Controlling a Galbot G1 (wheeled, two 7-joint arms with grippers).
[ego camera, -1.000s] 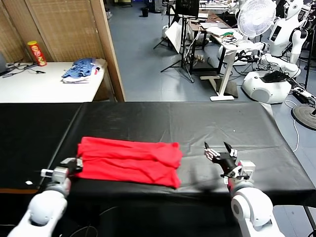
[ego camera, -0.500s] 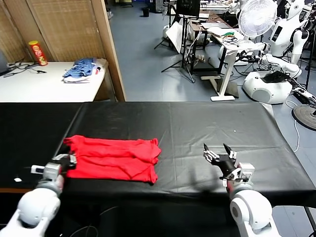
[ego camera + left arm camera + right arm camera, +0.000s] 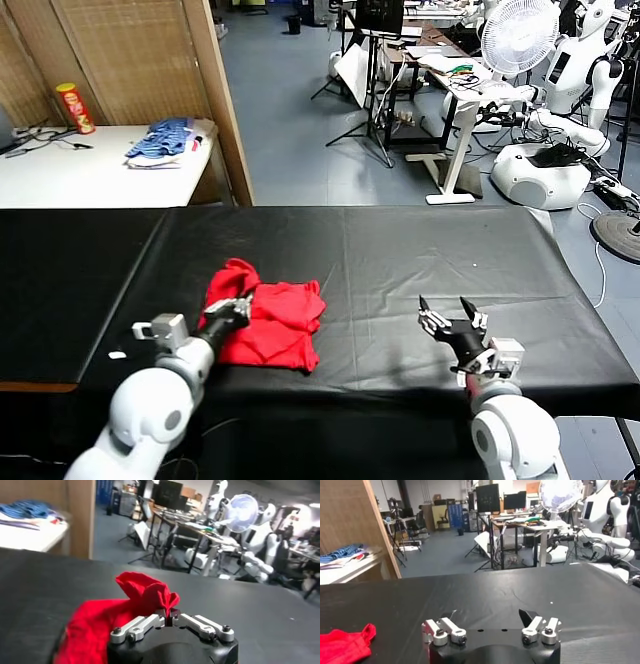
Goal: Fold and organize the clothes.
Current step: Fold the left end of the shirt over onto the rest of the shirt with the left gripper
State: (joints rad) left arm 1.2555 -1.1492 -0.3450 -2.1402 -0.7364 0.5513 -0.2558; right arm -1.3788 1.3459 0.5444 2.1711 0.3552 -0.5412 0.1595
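The red T-shirt (image 3: 268, 322) lies folded and bunched on the black table (image 3: 400, 250), left of centre near the front edge. My left gripper (image 3: 238, 305) is shut on a raised fold of the red cloth (image 3: 145, 594), lifted over the rest of the shirt. In the left wrist view the cloth sits pinched between the closed fingers. My right gripper (image 3: 451, 318) hovers open over bare table at the front right, with nothing between its fingers (image 3: 538, 623). A corner of the T-shirt (image 3: 345, 644) also shows in the right wrist view.
A bluish pile of clothes (image 3: 165, 140) and a red can (image 3: 73, 107) sit on a white side table (image 3: 90, 180) at the back left. A wooden partition (image 3: 222, 100) stands behind the table. Other robots, a fan and desks fill the room beyond.
My left gripper has carried the shirt's left edge up and to the right, folding the cloth over itself; the spread shirt is now a compact bundle. The right gripper has barely moved.
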